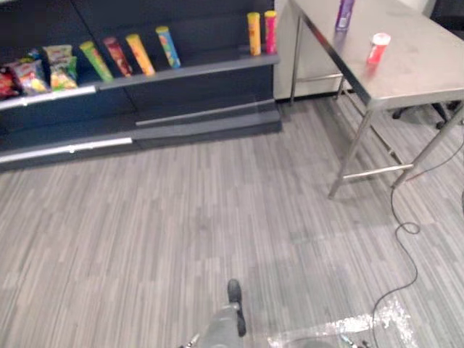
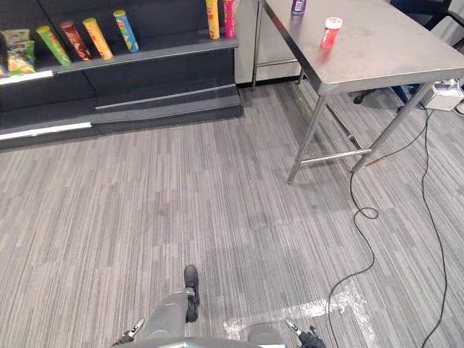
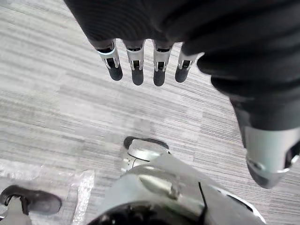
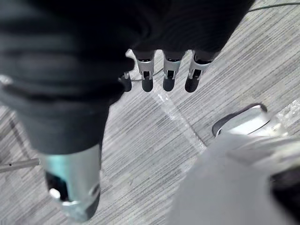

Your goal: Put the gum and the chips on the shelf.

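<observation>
Over on the stainless-steel counter [image 1: 413,69], upper right in the eye views: small red gum jar with a white lid [image 1: 378,48]. Stands upright, long axis vertical, lid pointing up, close to the counter's shelf-side edge. Farther back on the same counter: purple cylindrical chips can [image 1: 344,13], upright as well, long axis vertical, top cut off by the picture's edge. Near each other, not touching.

Across the grey striped floor [image 1: 181,232], to the left: dark shelf unit [image 1: 203,70]. On its upper ledge, a row of four tubes: green tube [image 1: 96,60], red tube [image 1: 118,56], orange-yellow tube [image 1: 140,54] and green-and-blue tube [image 1: 167,46]. All standing upright, long axes vertical. At the ledge's right end, yellow tube [image 1: 254,33] and pink tube [image 1: 270,32], upright and just beside each other. At the left end, bright snack bags [image 1: 58,67].

Left hand [image 3: 137,70]: released, fingers straight and hanging above the floor, thumb apart, grasping nothing. Right hand [image 4: 168,77]: likewise released, fingers straight above the floor, grasping nothing. On the floor low in the eye views, a patch of clear tape [image 1: 395,313]. Both hands well apart from counter and shelf alike.
</observation>
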Tool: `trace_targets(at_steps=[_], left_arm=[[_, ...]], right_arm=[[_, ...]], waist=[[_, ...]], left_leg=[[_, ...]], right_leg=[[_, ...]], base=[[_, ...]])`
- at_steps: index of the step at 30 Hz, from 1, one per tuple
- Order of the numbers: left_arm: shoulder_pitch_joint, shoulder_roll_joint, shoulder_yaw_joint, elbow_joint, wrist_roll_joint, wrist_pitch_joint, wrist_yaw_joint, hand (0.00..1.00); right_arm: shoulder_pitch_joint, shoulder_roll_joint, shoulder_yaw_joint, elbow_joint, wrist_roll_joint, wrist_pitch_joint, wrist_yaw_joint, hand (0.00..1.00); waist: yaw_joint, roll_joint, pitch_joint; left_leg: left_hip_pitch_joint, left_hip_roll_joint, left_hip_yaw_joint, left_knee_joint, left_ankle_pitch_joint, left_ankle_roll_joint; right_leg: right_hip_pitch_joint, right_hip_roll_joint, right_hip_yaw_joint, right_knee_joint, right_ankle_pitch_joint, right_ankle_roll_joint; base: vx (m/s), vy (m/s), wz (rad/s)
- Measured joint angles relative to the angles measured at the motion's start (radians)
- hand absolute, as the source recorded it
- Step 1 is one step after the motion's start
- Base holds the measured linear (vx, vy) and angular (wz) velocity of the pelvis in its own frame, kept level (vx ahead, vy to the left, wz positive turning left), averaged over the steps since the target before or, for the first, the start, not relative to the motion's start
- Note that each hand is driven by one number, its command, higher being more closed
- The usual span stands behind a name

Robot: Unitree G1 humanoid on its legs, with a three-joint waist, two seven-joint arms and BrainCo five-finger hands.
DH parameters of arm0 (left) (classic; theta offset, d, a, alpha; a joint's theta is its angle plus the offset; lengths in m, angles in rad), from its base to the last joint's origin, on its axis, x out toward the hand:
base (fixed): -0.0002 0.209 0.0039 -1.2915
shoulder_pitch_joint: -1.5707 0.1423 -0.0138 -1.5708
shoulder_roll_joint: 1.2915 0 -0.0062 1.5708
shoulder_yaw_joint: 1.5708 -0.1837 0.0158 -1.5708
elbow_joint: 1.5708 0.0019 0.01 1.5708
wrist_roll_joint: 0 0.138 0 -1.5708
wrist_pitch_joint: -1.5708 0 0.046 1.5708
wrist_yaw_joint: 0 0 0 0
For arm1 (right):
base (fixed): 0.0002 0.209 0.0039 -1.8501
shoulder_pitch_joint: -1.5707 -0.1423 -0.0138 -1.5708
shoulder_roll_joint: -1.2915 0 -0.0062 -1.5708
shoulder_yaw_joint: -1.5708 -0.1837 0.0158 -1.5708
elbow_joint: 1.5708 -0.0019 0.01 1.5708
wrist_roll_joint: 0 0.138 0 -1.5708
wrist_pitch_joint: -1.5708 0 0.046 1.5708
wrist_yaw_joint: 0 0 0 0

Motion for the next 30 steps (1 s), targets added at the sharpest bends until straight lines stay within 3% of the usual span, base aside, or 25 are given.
trace_targets(at_steps=[1, 3, 5, 6, 7, 8, 9, 10, 11, 13, 16, 17, 19, 20, 21, 23, 26, 27, 28, 29, 30], left_arm=[[-0.003, 0.003, -0.003, 0.000, -0.002, -0.004, -0.003, 0.00], [-0.022, 0.014, -0.040, 0.001, -0.037, -0.013, -0.016, 0.00], [-0.024, 0.022, -0.052, -0.007, -0.037, -0.016, -0.026, 0.00], [-0.023, 0.028, -0.073, -0.007, -0.036, -0.016, -0.031, 0.00], [-0.023, 0.034, -0.114, -0.012, -0.034, -0.016, -0.042, 0.00], [-0.023, 0.036, -0.122, -0.015, -0.033, -0.016, -0.045, 0.00], [-0.024, 0.043, -0.153, -0.016, -0.033, -0.017, -0.048, 0.00], [-0.030, 0.043, -0.169, -0.015, -0.033, -0.017, -0.048, 0.00], [-0.032, 0.042, -0.178, -0.015, -0.033, -0.018, -0.048, 0.00], [-0.044, 0.042, -0.186, -0.015, -0.033, -0.019, -0.045, 0.00], [-0.062, 0.027, -0.148, -0.015, -0.032, -0.019, -0.037, 0.00], [-0.064, 0.012, -0.111, -0.012, -0.031, -0.019, -0.030, 0.00], [-0.060, 0.001, -0.072, -0.011, -0.028, -0.019, -0.026, 0.00], [-0.055, -0.013, -0.043, -0.006, -0.025, -0.019, -0.026, 0.00], [-0.057, -0.033, -0.002, 0.004, -0.021, -0.019, -0.027, 0.00], [-0.058, -0.053, 0.037, -0.004, -0.015, -0.019, -0.033, 0.00], [-0.066, -0.078, 0.052, -0.025, -0.015, -0.018, -0.035, 0.00], [-0.072, -0.090, 0.054, -0.036, -0.017, -0.018, -0.035, 0.00], [-0.078, -0.099, 0.055, -0.056, -0.016, -0.019, -0.038, 0.00], [-0.079, -0.097, 0.058, -0.060, -0.017, -0.019, -0.041, 0.00], [-0.079, -0.097, 0.061, -0.064, -0.017, -0.018, -0.043, 0.00]], right_arm=[[-0.003, 0.004, -0.002, -0.001, 0.000, -0.004, 0.003, 0.00], [-0.001, 0.000, -0.011, 0.000, 0.000, -0.007, 0.014, 0.00], [-0.003, -0.001, -0.023, -0.001, -0.001, -0.006, 0.020, 0.00], [-0.002, -0.001, -0.030, 0.001, -0.002, -0.004, 0.021, 0.00], [0.003, -0.002, -0.033, 0.002, -0.010, 0.002, 0.027, 0.00], [0.002, -0.002, -0.033, 0.002, -0.010, 0.002, 0.029, 0.00], [0.001, -0.004, -0.032, -0.003, -0.010, 0.001, 0.037, 0.00], [0.000, -0.008, -0.029, -0.012, -0.009, 0.000, 0.038, 0.00], [0.001, -0.011, -0.020, -0.014, -0.008, 0.000, 0.037, 0.00], [0.001, -0.021, 0.009, -0.016, -0.005, -0.001, 0.038, 0.00], [0.003, -0.022, 0.031, -0.016, 0.009, -0.001, 0.040, 0.00], [0.004, -0.024, 0.034, -0.016, 0.022, -0.001, 0.040, 0.00], [0.006, -0.023, 0.033, -0.016, 0.036, -0.001, 0.039, 0.00], [0.014, -0.024, 0.028, -0.016, 0.037, -0.001, 0.040, 0.00], [0.011, -0.028, 0.027, -0.024, 0.036, -0.002, 0.040, 0.00], [0.009, -0.026, 0.015, -0.043, 0.036, -0.006, 0.040, 0.00], [0.011, -0.025, 0.015, -0.047, 0.033, -0.007, 0.040, 0.00], [0.013, -0.023, 0.011, -0.051, 0.033, -0.007, 0.040, 0.00], [0.020, -0.027, 0.005, -0.052, 0.033, -0.005, 0.039, 0.00], [0.023, -0.027, 0.005, -0.058, 0.033, -0.005, 0.039, 0.00], [0.028, -0.026, 0.006, -0.068, 0.034, -0.006, 0.039, 0.00]], waist=[[-0.004, -0.002, -0.005], [0.001, -0.004, -0.017], [0.001, -0.004, -0.017], [0.001, -0.005, -0.016], [-0.014, -0.001, -0.012], [-0.017, 0.001, -0.010], [-0.026, 0.009, -0.002], [-0.027, 0.019, 0.013], [-0.028, 0.024, 0.016], [-0.029, 0.026, 0.018], [-0.034, 0.030, 0.020], [-0.035, 0.038, 0.025], [-0.038, 0.040, 0.025], [-0.051, 0.046, 0.025], [-0.052, 0.071, 0.028], [-0.052, 0.076, 0.033], [-0.054, 0.078, 0.031], [-0.054, 0.073, 0.028], [-0.051, 0.077, 0.026], [-0.054, 0.077, 0.026], [-0.055, 0.079, 0.025]], left_leg=[[-0.005, -0.011, 0.008, 0.011, -0.012, 0.014], [-0.004, -0.042, 0.043, 0.075, -0.082, 0.076], [0.028, -0.054, 0.066, 0.097, -0.133, 0.091], [0.090, -0.066, 0.069, 0.084, -0.172, 0.093], [0.181, -0.074, 0.068, 0.066, -0.205, 0.108], [0.201, -0.074, 0.066, 0.064, -0.213, 0.110], [0.277, -0.079, 0.061, 0.036, -0.230, 0.112], [0.369, -0.081, 0.062, -0.018, -0.235, 0.110], [0.409, -0.081, 0.062, -0.049, -0.236, 0.110], [0.492, -0.080, 0.059, -0.116, -0.242, 0.104], [0.548, -0.059, 0.033, -0.137, -0.286, 0.076], [0.569, -0.037, 0.025, -0.141, -0.307, 0.044], [0.590, -0.016, 0.013, -0.142, -0.332, 0.007], [0.616, 0.012, -0.002, -0.152, -0.349, -0.017], [0.641, 0.043, -0.001, -0.161, -0.340, -0.037], [0.656, 0.061, 0.005, -0.146, -0.295, -0.074], [0.664, 0.082, -0.012, -0.087, -0.202, -0.104], [0.637, 0.089, -0.027, -0.017, -0.190, -0.111], [0.560, 0.113, -0.053, 0.178, -0.179, -0.124], [0.521, 0.125, -0.067, 0.269, -0.157, -0.132], [0.463, 0.143, -0.083, 0.399, -0.098, -0.134]], right_leg=[[-0.008, -0.013, 0.015, 0.006, 0.024, 0.008], [-0.041, -0.040, 0.085, 0.084, 0.100, 0.044], [-0.082, -0.043, 0.109, 0.213, 0.162, 0.068], [-0.129, -0.038, 0.102, 0.379, 0.249, 0.091], [-0.197, -0.032, 0.089, 0.603, 0.352, 0.164], [-0.214, -0.030, 0.081, 0.647, 0.351, 0.164], [-0.275, -0.030, 0.029, 0.790, 0.334, 0.142], [-0.321, -0.030, -0.030, 0.863, 0.293, 0.097], [-0.344, -0.030, -0.065, 0.871, 0.268, 0.077], [-0.417, -0.031, -0.152, 0.820, 0.207, 0.059], [-0.488, -0.023, -0.252, 0.488, 0.190, 0.060], [-0.490, 0.001, -0.261, 0.254, 0.227, 0.066], [-0.487, 0.018, -0.246, 0.057, 0.313, 0.059], [-0.466, 0.038, -0.246, 0.027, 0.429, 0.056], [-0.468, 0.066, -0.260, 0.073, 0.398, 0.011], [-0.480, 0.066, -0.280, 0.175, 0.332, -0.031], [-0.432, 0.065, -0.306, 0.221, 0.261, -0.046], [-0.407, 0.063, -0.311, 0.209, 0.234, -0.045], [-0.368, 0.065, -0.324, 0.200, 0.194, -0.044], [-0.354, 0.065, -0.329, 0.206, 0.178, -0.046], [-0.330, 0.069, -0.334, 0.210, 0.158, -0.050]], base=[[0.59, 0.295, -0.19], [0.67, 0.353, -0.05], [0.47, 0.232, -0.20], [0.53, 0.257, -0.19], [0.44, 0.207, -0.11], [0.46, 0.186, -0.03], [0.36, 0.105, -0.12], [0.36, 0.105, -0.14], [0.30, 0.043, -0.17], [0.25, -0.012, -0.03], [0.29, -0.129, 0.22], [0.38, -0.196, 0.15], [0.44, -0.228, 0.20], [0.53, -0.249, 0.28], [0.54, -0.247, 0.26], [0.53, -0.286, 0.11], [0.45, -0.255, 0.29], [0.30, -0.172, 0.37], [0.26, -0.160, 0.34], [0.29, -0.183, 0.22], [0.21, -0.130, 0.05]])
